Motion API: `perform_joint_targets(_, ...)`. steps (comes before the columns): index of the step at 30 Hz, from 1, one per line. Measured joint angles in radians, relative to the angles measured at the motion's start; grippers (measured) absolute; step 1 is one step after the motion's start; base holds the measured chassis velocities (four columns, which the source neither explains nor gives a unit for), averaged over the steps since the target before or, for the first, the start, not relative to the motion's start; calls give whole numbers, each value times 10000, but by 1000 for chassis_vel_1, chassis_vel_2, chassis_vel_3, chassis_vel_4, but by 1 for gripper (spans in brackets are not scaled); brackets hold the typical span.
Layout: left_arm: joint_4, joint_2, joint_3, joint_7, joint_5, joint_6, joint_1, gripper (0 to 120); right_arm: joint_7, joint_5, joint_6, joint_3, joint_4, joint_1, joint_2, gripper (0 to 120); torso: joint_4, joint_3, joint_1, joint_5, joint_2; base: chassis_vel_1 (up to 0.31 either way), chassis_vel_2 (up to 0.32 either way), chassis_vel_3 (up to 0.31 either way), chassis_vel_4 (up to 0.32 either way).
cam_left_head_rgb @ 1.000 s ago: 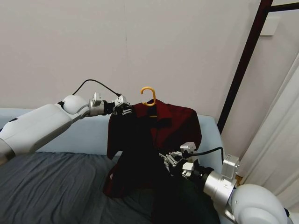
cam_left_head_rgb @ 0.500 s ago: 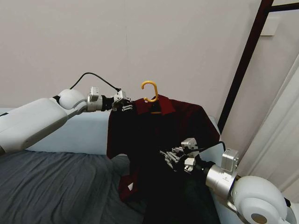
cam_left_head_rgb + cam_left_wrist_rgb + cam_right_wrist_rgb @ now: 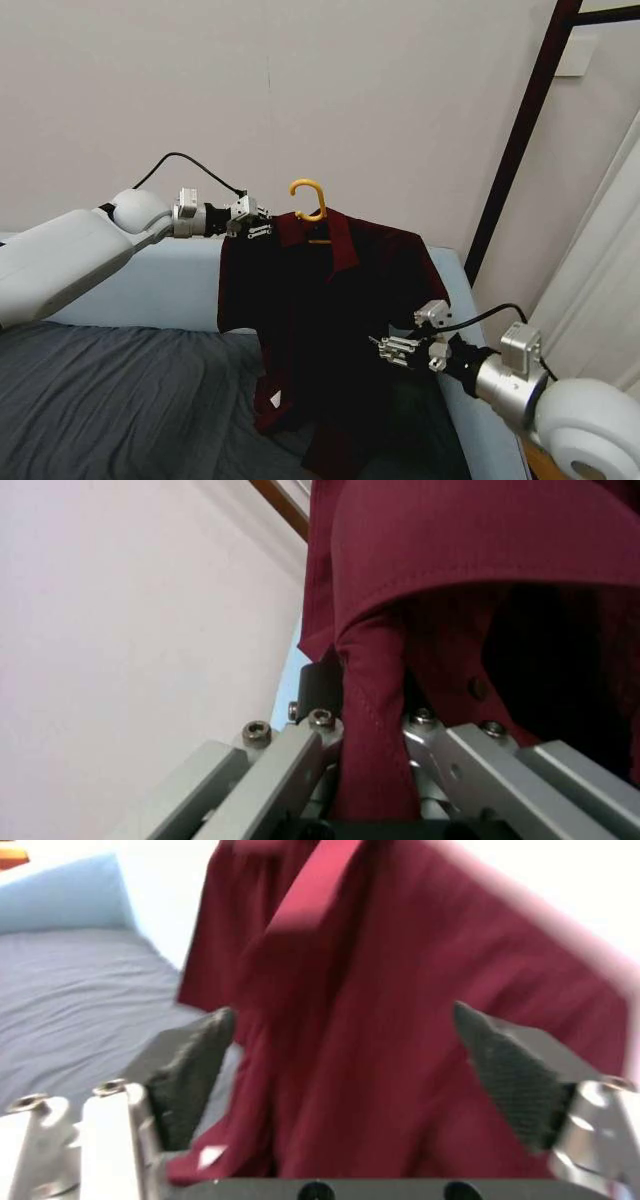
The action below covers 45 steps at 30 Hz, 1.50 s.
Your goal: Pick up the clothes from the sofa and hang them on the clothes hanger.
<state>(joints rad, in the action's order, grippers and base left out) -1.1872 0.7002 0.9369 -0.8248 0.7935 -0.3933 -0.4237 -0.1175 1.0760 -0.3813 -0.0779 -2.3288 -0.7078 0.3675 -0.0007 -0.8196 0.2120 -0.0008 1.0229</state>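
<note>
Your left gripper (image 3: 250, 222) is stretched out ahead on the robot's left, clamped on the red shirt (image 3: 340, 300) at its shoulder. In the left wrist view the fingers (image 3: 290, 757) are closed tight on a fold of the fabric. The shirt sits on the yellow hanger (image 3: 308, 196), whose hook pokes up out of the collar. Shirt and hanger hang in the air in front of the wall (image 3: 350, 90), above the sofa (image 3: 170, 285). Can't tell whether the hem touches the grey cover (image 3: 110, 400).

Your right gripper (image 3: 388, 350) is about as high as the left one, just beside the shirt's front on the robot's right. Its jaws are spread wide, and in the right wrist view the shirt hangs beyond the pads (image 3: 195, 1065). A dark pole (image 3: 520, 140) stands at far right, well apart from the hanger.
</note>
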Motion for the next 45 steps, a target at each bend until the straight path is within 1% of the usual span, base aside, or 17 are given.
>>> perform_joint_targets(1, 0, 0, 0, 0, 0, 0, 0, 1, 0, 0, 0, 0, 0, 0, 0, 88, 0, 0, 0, 0, 0, 0, 0, 0, 0)
perform_joint_targets(4, -8, -29, -253, -105, -366, -203, 252, 1, 352, 272, 94, 266, 364, 1098, -232, 98, -4, 0, 0, -1, 0, 0, 0, 0, 0)
perform_joint_targets(9, -345, -57, -443, -142, -463, -302, 581, 1, 877, 616, 12, 1526, 980, 2778, -626, 100, -4, 0, 0, 0, -1, 0, 0, 0, 0)
perform_joint_targets(10, -345, -57, -443, -142, -463, -302, 581, 1, 877, 616, 12, 1526, 980, 2778, -626, 100, -4, 0, 0, 0, -1, 0, 0, 0, 0)
perform_joint_targets(12, -589, -59, -484, -137, -495, -368, 681, 1, 1301, 715, -111, 2217, 1231, 3505, -793, 99, -8, 0, 0, 3, -1, 0, 0, 0, 0)
perform_joint_targets(15, -1153, -151, -557, -136, -599, -393, 820, 1, 1772, 746, -259, 4131, 1664, 5312, -861, 100, -8, 0, 0, 2, 0, 0, 0, 0, 0)
perform_joint_targets(16, -1153, -151, -557, -136, -599, -393, 820, 1, 1772, 746, -259, 4131, 1664, 5312, -861, 100, -8, 0, 0, 2, 0, 0, 0, 0, 0)
perform_joint_targets(18, -1291, -124, -657, -171, -722, -406, 913, 1, 2110, 713, -390, 5144, 1954, 6223, -809, 100, -2, -1, 0, 1, -1, 0, 0, 0, 0)
perform_joint_targets(26, -1767, -315, -841, -213, -757, -434, 1209, 1, 2760, 537, -728, 6010, 2544, 6778, -538, 100, -5, -1, 1, 1, -1, 0, 0, 0, 0)
perform_joint_targets(30, -1790, -400, -1004, -205, -793, -447, 1410, 1, 3009, 191, -746, 6119, 2657, 6671, -471, 88, -6, 0, 0, 1, 0, 0, 0, 0, 0)
perform_joint_targets(31, -1790, -400, -1004, -205, -793, -447, 1410, 1, 3009, 191, -746, 6119, 2657, 6671, -471, 88, -6, 0, 0, 1, 0, 0, 0, 0, 0)
perform_joint_targets(34, -1696, -398, -1042, -202, -816, -505, 1524, 1, 3115, 210, -710, 6085, 2676, 6657, -491, 74, -5, 0, 1, 0, -1, 0, 0, 0, 0)
perform_joint_targets(35, -1696, -398, -1042, -202, -816, -505, 1524, 1, 3115, 210, -710, 6085, 2676, 6657, -491, 74, -5, 0, 1, 0, -1, 0, 0, 0, 0)
perform_joint_targets(38, -1729, -391, -1111, -195, -841, -514, 1622, 1, 3387, 130, -654, 6066, 2636, 6642, -563, 59, -6, 0, 0, 0, -1, 0, 0, 0, 0)
perform_joint_targets(40, -1754, -397, -1122, -195, -828, -512, 1627, 1, 3461, 76, -621, 6065, 2616, 6624, -586, 56, -6, 0, 0, 0, -1, 0, 0, 0, 0)
perform_joint_targets(43, -1832, -417, -1135, -195, -772, -495, 1624, 1, 3528, 25, -584, 6064, 2509, 6571, -631, 41, -6, 0, 0, 0, -1, 0, 0, 0, 0)
perform_joint_targets(45, -1866, -431, -1135, -198, -772, -489, 1613, 1, 3528, 23, -580, 6063, 2475, 6551, -643, 36, -6, 0, 0, 0, -1, 0, 0, 0, 0)
